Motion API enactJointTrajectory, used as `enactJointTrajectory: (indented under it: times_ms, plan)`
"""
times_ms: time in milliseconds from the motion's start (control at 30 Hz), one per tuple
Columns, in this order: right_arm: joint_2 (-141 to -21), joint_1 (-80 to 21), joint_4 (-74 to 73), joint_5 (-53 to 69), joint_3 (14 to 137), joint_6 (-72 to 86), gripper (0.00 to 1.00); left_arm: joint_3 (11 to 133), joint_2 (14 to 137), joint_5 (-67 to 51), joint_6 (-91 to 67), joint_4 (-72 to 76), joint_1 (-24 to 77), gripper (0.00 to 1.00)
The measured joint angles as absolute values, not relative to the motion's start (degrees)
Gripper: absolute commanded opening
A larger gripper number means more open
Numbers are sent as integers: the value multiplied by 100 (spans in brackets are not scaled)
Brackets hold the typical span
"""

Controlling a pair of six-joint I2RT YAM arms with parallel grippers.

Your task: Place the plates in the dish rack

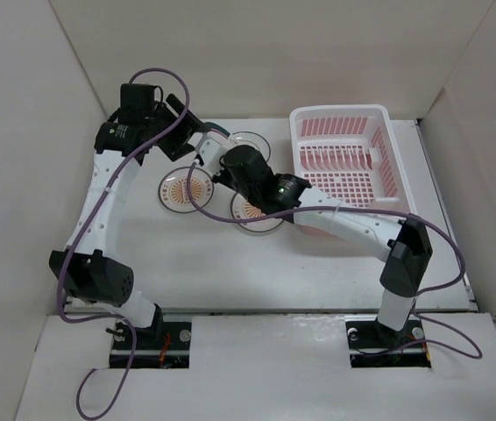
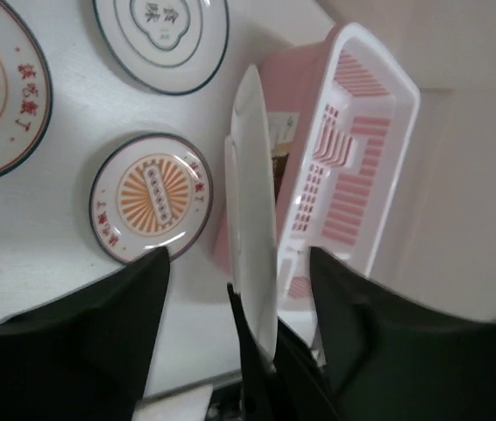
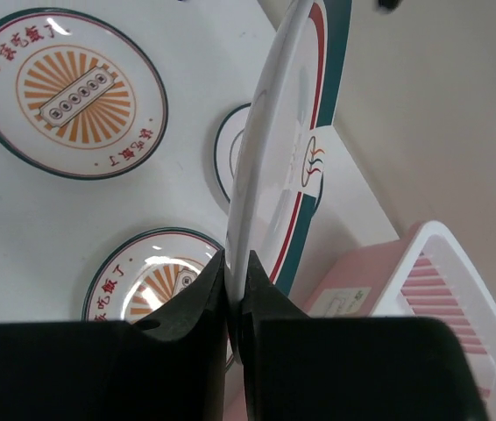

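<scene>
The right pincer [image 3: 235,263] is pressed together on the lower edge of a white plate [image 3: 274,132] with a green-and-red rim. It holds the plate upright over the table [image 1: 230,272], left of the dish rack [image 1: 336,112]. The left pincer [image 2: 237,254] is spread wide, one finger on each side of that plate; no contact shows. No plate shows in the rack. One sunburst plate [image 1: 184,189], a second sunburst plate [image 1: 252,213] and a plain plate [image 1: 252,140] lie flat on the table. Early stage: every plate is left to load.
</scene>
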State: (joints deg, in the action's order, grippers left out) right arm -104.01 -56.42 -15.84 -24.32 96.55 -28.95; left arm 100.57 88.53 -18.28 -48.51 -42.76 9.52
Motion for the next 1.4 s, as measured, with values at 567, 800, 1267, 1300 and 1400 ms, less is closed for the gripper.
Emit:
enactJointTrajectory:
  times_ms: [567,800,1267,1300,1400]
  plan:
    - [-8165,-3105,-2003,-1712,8965,-285,0,10141,8851,298,-3522,-3306,1393,100]
    - [-7819,-1361,-2106,-152,8582,563,0,8466,8062,1706,-3315,-2766,1778,100]
    - [-9504,-1214,-2062,1922,8602,904,0,7594,7303,1155,-3107,-1870,1466,100]
    - [-9618,-1208,-2064,1973,8656,897,0,7594,7303,1120,-3085,-1855,1483,100]
    - [-9867,-1192,-2062,2003,8792,880,0,7594,7303,1063,-3028,-1831,1496,100]
